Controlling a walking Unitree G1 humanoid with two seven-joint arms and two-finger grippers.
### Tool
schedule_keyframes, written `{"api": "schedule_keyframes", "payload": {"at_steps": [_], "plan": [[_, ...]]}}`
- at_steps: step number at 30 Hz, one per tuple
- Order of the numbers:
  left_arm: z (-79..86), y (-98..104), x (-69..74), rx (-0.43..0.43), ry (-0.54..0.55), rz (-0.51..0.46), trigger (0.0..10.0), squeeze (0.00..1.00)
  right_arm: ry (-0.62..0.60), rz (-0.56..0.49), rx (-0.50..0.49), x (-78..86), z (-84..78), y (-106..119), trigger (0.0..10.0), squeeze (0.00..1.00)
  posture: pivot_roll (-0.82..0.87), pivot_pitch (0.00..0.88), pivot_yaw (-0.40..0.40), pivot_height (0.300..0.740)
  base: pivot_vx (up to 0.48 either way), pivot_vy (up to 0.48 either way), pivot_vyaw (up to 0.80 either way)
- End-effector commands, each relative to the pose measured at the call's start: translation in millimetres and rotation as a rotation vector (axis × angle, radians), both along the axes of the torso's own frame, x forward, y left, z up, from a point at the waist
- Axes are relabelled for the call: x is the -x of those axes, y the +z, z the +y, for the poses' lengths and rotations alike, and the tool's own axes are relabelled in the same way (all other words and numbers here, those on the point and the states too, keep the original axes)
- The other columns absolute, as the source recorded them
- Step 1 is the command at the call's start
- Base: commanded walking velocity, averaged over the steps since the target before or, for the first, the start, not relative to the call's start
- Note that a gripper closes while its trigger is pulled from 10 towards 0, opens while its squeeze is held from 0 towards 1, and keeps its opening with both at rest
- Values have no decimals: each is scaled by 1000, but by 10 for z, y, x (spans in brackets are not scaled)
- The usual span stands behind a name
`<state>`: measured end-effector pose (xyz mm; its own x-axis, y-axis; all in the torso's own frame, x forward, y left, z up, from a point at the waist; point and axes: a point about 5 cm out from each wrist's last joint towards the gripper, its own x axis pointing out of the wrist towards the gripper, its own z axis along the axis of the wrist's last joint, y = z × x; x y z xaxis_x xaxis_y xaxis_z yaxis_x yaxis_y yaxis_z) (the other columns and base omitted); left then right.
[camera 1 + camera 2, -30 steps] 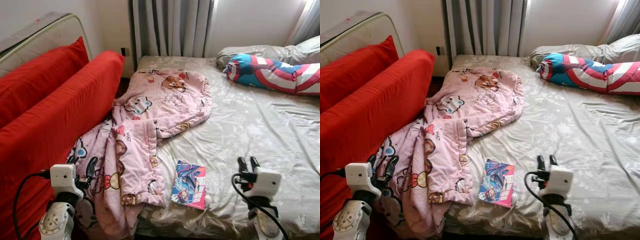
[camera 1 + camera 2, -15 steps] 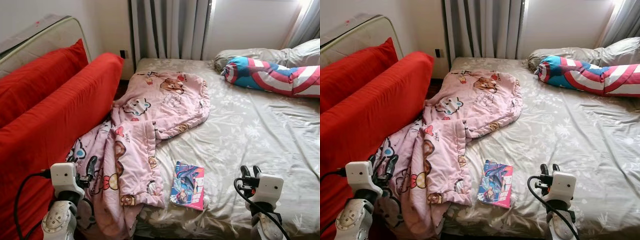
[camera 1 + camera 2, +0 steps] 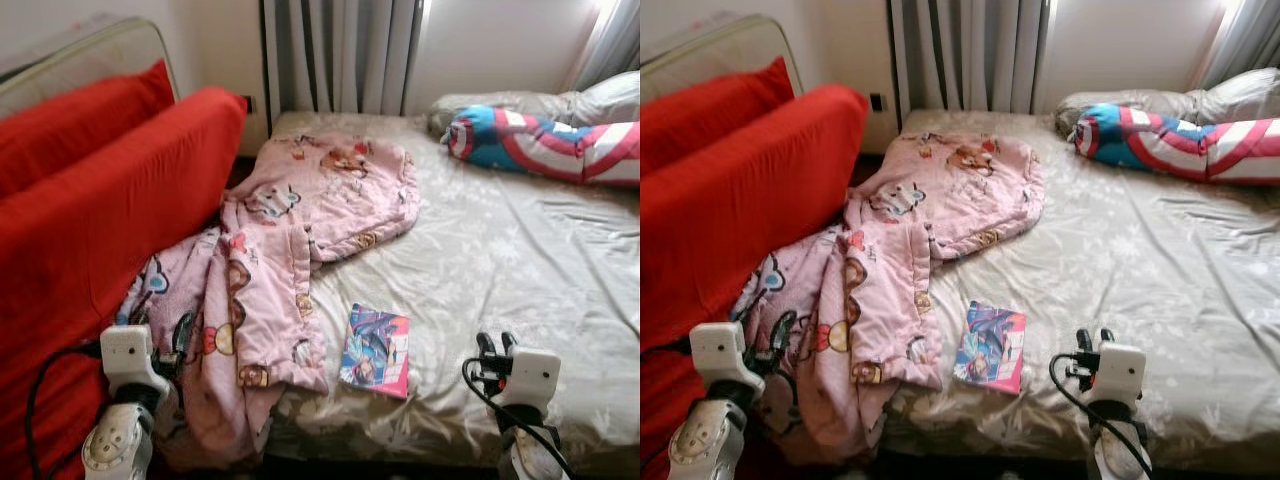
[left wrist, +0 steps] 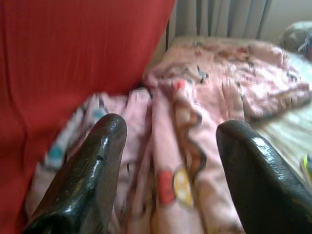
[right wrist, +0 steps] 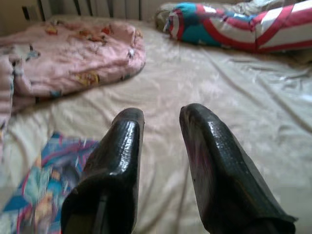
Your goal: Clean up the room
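Blanket (image 3: 290, 250), pink with cartoon prints, one in all, lies rumpled from the upper middle of the head view down to the lower left, spilling off the bed's edge. The left claw (image 3: 180, 335) sits at the lower left, its two black fingers (image 4: 92, 180) spread wide and empty, just over the hanging part of the blanket. The right claw (image 3: 493, 345) sits at the lower right above the bed (image 3: 520, 260), its two fingers a little apart, pinching nothing. Between the two claws, low in the middle, one colourful book (image 3: 377, 350) lies flat on the sheet, just beside the blanket's edge. At the left stand two red cushions (image 3: 100, 210). At the upper right lie one striped red, white and blue bolster (image 3: 540, 145) and grey pillows (image 3: 600, 100). Grey curtains (image 3: 340, 55) hang at top centre.
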<state>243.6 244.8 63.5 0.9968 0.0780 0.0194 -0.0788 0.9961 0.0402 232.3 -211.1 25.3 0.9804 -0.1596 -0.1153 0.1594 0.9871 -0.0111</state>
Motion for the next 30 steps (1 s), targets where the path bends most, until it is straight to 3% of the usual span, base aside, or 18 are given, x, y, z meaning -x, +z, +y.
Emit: {"api": "schedule_keyframes", "payload": {"at_steps": [1,25,30], "plan": [[1,38,-12,-12,-8,-6,10000,0,8,-14,0,-3,6,38,10000,0,1,0,-17,625,0,0,0],[-96,22,22,3,-47,41,10000,0,65,38,17,50,119,-26,10000,0,8,0,-21,625,0,0,0],[-105,29,32,1,-55,44,10000,0,83,46,-12,82,158,-50,10000,0,10,0,-21,625,108,0,707]]}}
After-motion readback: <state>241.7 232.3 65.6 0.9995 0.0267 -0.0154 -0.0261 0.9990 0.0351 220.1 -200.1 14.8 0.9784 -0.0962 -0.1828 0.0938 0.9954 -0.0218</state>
